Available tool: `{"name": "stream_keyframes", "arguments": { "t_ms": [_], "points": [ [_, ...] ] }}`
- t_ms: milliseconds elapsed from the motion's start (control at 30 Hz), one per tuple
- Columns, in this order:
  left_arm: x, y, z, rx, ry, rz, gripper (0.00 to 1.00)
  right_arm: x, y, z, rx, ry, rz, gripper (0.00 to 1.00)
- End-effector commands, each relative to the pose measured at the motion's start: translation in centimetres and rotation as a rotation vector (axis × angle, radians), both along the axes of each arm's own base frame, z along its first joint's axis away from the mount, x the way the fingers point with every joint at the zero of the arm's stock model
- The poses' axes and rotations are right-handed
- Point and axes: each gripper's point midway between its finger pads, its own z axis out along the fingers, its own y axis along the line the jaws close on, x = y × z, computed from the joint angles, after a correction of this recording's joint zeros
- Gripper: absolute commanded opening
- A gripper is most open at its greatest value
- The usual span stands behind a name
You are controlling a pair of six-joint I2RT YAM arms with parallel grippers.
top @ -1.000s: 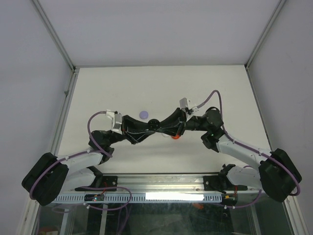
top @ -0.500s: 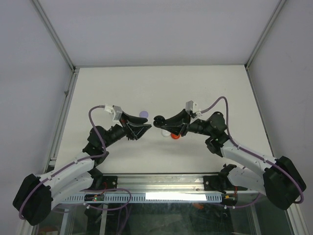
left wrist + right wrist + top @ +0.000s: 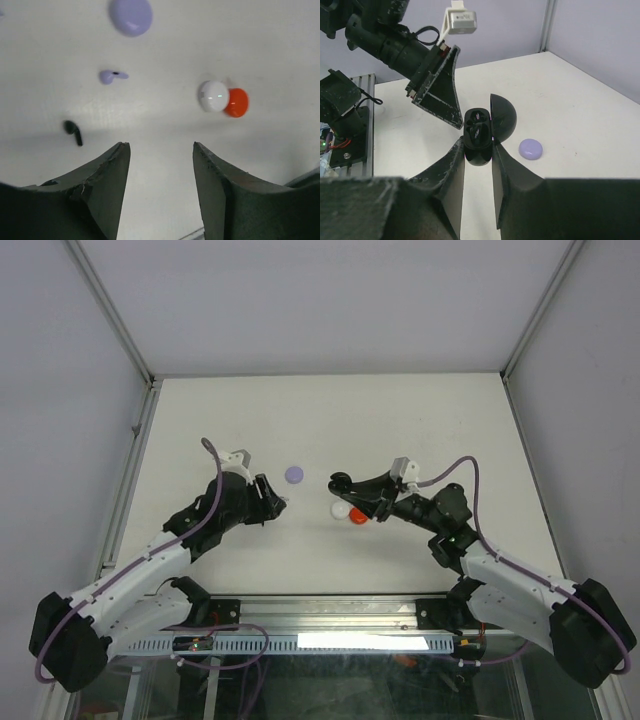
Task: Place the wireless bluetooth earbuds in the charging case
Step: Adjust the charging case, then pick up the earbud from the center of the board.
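pale walls [image 3: 300, 300] close in a white table [image 3: 450, 410], and on it lie two loose earbuds, a black earbud [image 3: 73, 132] and a purple earbud [image 3: 112, 76], near each other but not touching. neither is in a case yet.

the black charging case [image 3: 479, 134] is up off the table, clamped between the fingers of the right gripper [image 3: 478, 150]. its lid [image 3: 504, 117] is hinged back and the open cavity is turned toward the other arm. i'd guess it is presented that way so a bud can be fed in from the left. something dark sits in the cavity, but i can't tell whether it is a bud or just the moulded seat.

the left gripper [image 3: 160, 147] hangs over the table with its fingers apart and nothing between them. the black earbud lies just off to one side of it, so picking up a bud looks like the step in hand.

further out, a closed purple case [image 3: 131, 16] lies beyond the purple earbud. a white round case [image 3: 213, 96] touches an orange-red round case [image 3: 236, 102] on the table near the right gripper.
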Motion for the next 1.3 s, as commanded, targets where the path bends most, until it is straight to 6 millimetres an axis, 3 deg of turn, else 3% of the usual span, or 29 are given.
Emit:
{"name": "stream_keyframes", "arguments": {
  "t_ms": [0,333,633,933,1267],
  "points": [
    [0.0,3.2,-3.0,0.183,0.157,0.146,0.54,0.5,-0.7,0.9,0.023,-0.052,-0.051,0.00],
    [2.5,5.2,-6.2,0.447,0.223,0.201,0.46,0.1,-1.1,0.9,0.039,-0.061,-0.053,0.00],
    [3.7,5.1,-8.9,0.547,0.281,0.158,0.40,0.0,-1.3,1.0,0.044,-0.072,-0.063,0.00],
    [3.7,5.4,-11.2,0.606,0.336,0.134,0.34,-0.1,-1.3,1.1,0.042,-0.069,-0.059,0.00],
    [2.7,4.7,-11.6,0.564,0.369,0.090,0.14,-0.1,-1.4,1.2,0.041,-0.065,-0.065,0.00]
  ]
}}
